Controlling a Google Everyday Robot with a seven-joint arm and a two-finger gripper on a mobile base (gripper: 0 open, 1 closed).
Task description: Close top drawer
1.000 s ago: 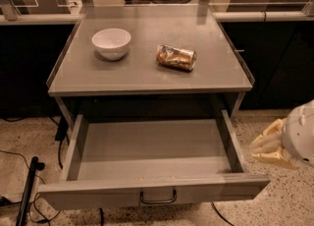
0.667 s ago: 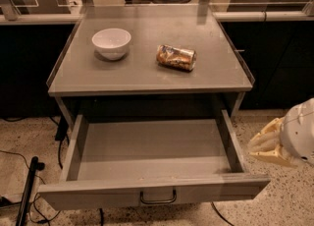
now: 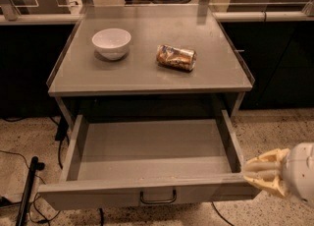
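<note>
Top drawer (image 3: 98, 196): at 6 o'clock, pulled fully out.
Gripper (image 3: 251, 170): at 4 o'clock, by the drawer's right front corner; fingers look pressed together, holding nothing.
Handling: stiff metal, probably slides easily; push the flat front near the handle (image 3: 158, 198).

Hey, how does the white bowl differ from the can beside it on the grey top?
The bowl is plain white; the can is brownish and patterned. The bowl stands upright, mouth up; the can lies on its side. Both rest apart on the grey top, above the open top drawer. The gripper is at lower right, by the drawer's front right corner.
</note>
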